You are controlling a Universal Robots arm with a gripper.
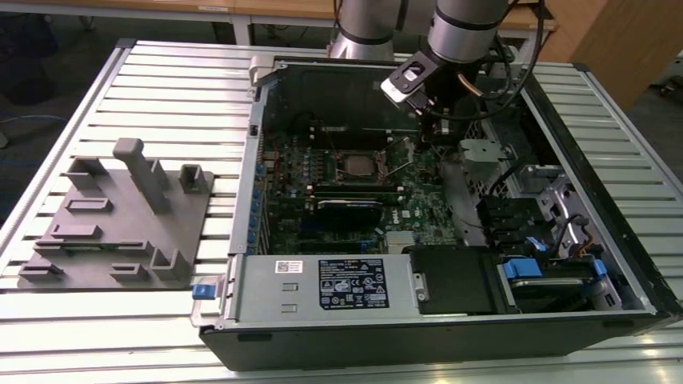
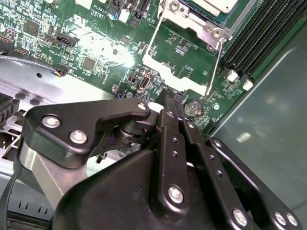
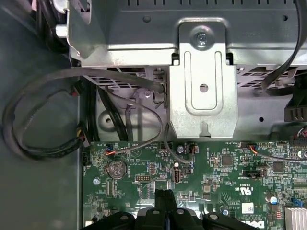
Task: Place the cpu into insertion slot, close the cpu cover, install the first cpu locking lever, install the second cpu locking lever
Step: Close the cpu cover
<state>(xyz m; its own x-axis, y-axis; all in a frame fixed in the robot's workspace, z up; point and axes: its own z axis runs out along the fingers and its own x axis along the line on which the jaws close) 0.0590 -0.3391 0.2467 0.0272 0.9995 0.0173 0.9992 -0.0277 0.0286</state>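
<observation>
The cpu [image 2: 210,4], with its silvery top, lies in the insertion slot [image 1: 341,166] at the middle of the motherboard. The cpu cover [image 2: 165,73], a thin metal frame with a square window, is swung open and lies flat over the board beside the slot. A thin metal rod [image 2: 217,62] runs along one side of the cover. My gripper [image 3: 165,195] hovers low over the board just past the open cover's far end, to the exterior view's right of the slot [image 1: 430,128]. Its fingers [image 2: 168,108] are pressed together with nothing between them.
A metal bracket [image 3: 204,96] and drive cage with loose cables [image 3: 43,120] stand beyond the gripper. A coin battery [image 3: 116,167] sits on the board, near the long memory slots [image 2: 259,33]. The power supply [image 1: 320,284] fills the case front. A grey fixture block [image 1: 117,216] stands outside at the exterior view's left.
</observation>
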